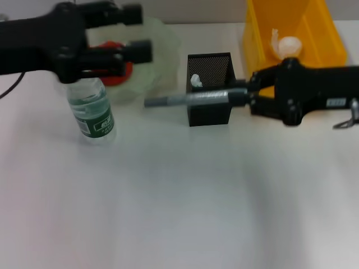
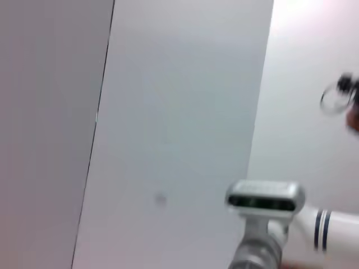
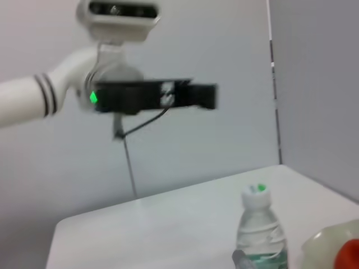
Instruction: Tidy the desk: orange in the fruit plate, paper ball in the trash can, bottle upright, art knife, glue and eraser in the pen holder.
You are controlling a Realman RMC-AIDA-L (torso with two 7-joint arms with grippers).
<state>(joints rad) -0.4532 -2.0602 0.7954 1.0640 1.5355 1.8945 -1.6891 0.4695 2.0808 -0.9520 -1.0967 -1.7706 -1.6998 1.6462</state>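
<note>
Right gripper (image 1: 253, 94) pinches art knife (image 1: 193, 99) level, beside pen holder (image 1: 209, 89). Tip blade downward, centre above holder mouth, then lower and release. Left gripper (image 1: 137, 35), spread, above upright bottle (image 1: 92, 109).

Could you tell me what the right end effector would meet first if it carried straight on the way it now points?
Probably the bottle: the right end effector, holding the art knife level beside the pen holder, points toward it, though depth is unclear.

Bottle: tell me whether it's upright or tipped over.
Upright: the bottle stands on its base on the table, cap up in the right wrist view, below the left gripper.
</note>
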